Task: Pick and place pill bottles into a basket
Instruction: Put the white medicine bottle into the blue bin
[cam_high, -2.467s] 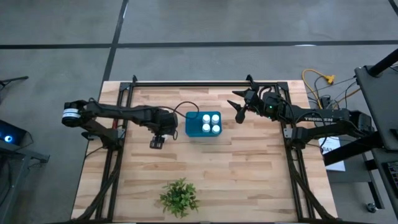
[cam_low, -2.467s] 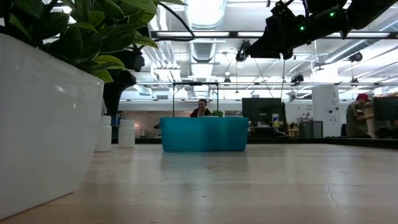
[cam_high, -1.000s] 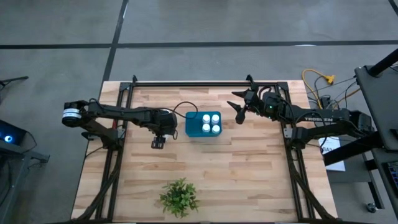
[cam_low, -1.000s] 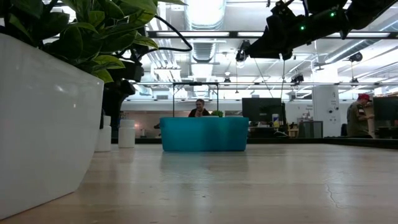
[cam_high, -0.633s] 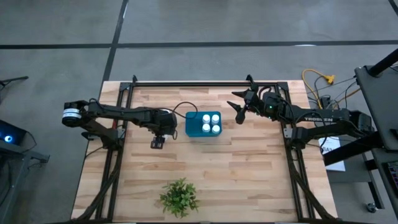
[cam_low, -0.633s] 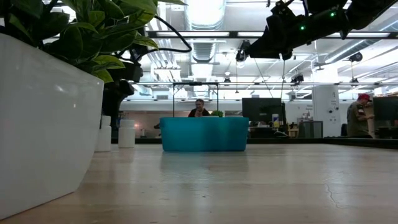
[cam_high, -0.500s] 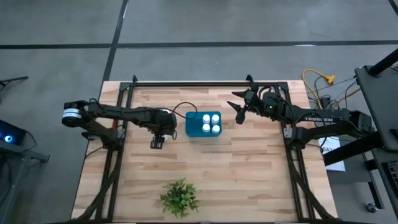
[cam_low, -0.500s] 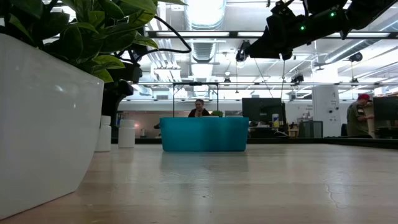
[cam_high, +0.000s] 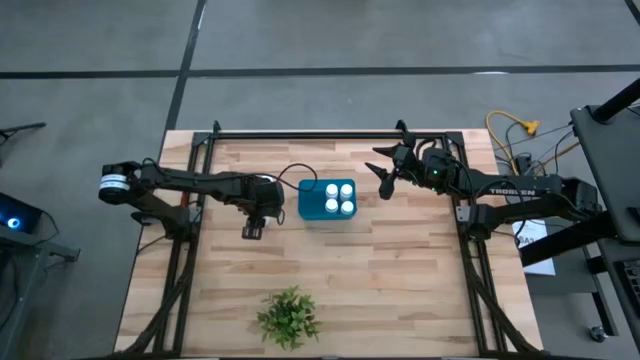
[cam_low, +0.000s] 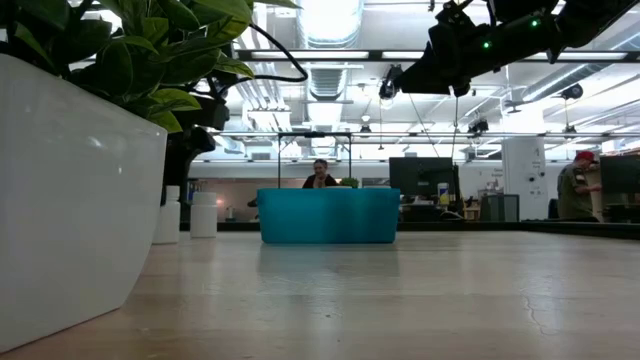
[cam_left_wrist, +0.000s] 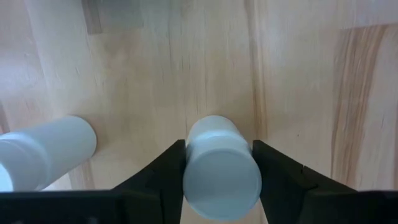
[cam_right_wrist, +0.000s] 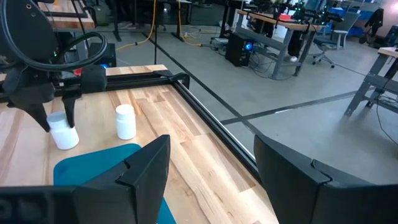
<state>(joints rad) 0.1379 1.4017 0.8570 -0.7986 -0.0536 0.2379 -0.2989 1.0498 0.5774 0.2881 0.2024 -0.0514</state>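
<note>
The teal-blue basket (cam_high: 305, 200) stands at the table's middle, toward the far edge, with several white pill bottles (cam_high: 331, 189) upright inside. Left of it, two more pill bottles stand on the wood. My left gripper (cam_high: 253, 230) points down and is shut on one of them (cam_left_wrist: 221, 168). The other bottle (cam_right_wrist: 125, 121) stands free beside it, on its base. My right gripper (cam_high: 383, 180) hangs open and empty above the table, right of the basket. My left gripper pinches the pill bottle's round sides (cam_left_wrist: 191, 163) just below the cap between its two fingers (cam_left_wrist: 163, 177). The fingers come from above, pointing down. The bottle is upright, and its base still rests on the table (cam_right_wrist: 64, 142).
A green plant (cam_high: 288, 317) in a white pot (cam_low: 70, 190) stands near the table's front edge. Black frame rails (cam_high: 190, 230) run along the left, right and far edges. Bare wood lies between the basket and the plant. People (cam_low: 320, 172) show in the room behind.
</note>
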